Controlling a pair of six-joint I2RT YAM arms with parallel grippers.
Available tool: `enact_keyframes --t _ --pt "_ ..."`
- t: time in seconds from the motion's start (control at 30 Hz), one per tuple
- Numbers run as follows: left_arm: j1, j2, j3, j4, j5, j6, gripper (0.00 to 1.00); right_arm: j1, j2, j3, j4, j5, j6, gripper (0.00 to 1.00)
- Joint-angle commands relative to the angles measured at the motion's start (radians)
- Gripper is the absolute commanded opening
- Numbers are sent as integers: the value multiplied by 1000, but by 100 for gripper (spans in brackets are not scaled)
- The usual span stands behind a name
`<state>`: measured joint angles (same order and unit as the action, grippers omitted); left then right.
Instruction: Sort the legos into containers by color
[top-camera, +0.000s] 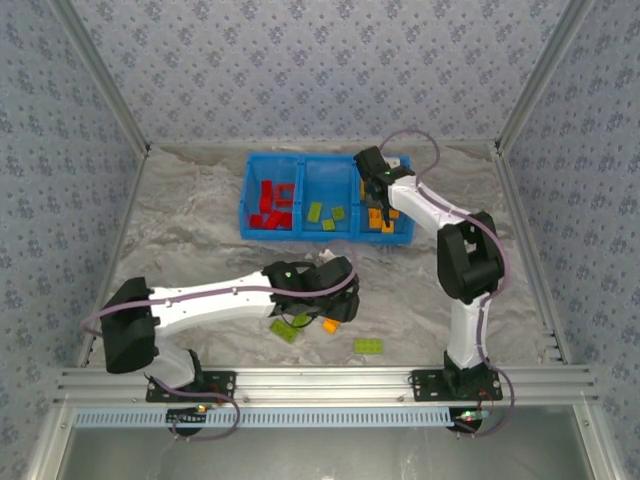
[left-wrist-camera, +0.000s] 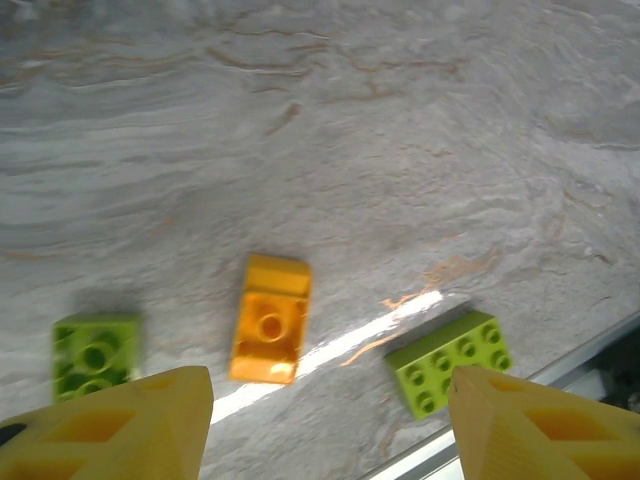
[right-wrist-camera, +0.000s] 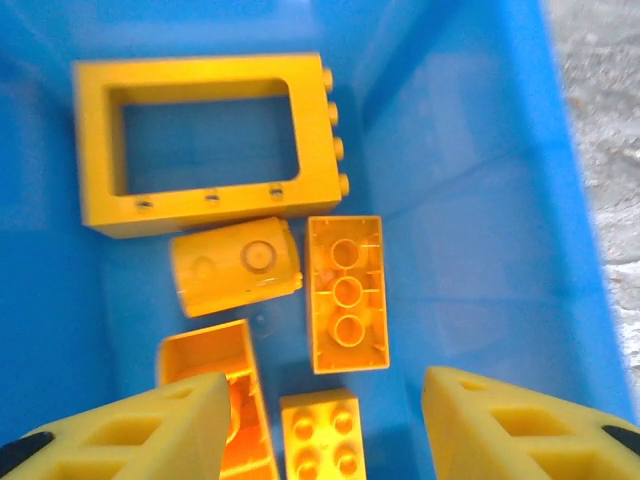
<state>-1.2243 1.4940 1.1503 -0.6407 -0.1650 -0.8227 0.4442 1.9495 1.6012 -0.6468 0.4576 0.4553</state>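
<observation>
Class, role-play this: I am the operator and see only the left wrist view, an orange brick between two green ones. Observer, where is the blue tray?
Observer: The blue tray sits toward the far side of the table.
Operator: What is in it?
Observer: Red bricks lie in the left compartment, green bricks in the middle.
Operator: And the right arm?
Observer: The right gripper hangs open over the right compartment, above an orange frame.

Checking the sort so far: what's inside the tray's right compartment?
Orange bricks, one a hollow frame. The open right gripper hangs above; its fingers hide part of the floor.
</observation>
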Motion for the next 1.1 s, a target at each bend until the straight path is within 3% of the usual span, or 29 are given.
enact_keyframes --t 0.0,0.1,0.27,0.57,0.77,1.07 --pt "-1 -74 -38 -162 -110 -49 66 36 -170 -4 -13 32 -2 57" --pt "13 -102 -101 -233 -134 -54 69 74 -305 -86 6 2 9 62" --pt "67 -98 -195 -205 -39 -34 70 180 -617 -352 133 -177 -17 65" --pt "106 25 -171 -147 -18 37 68 447 -1065 -676 162 -391 36 66" --pt "117 94 -152 -107 14 67 60 542 -1185 -718 101 -406 84 66" --pt "118 177 -97 -92 24 88 58 547 -1211 -710 51 -382 104 66"
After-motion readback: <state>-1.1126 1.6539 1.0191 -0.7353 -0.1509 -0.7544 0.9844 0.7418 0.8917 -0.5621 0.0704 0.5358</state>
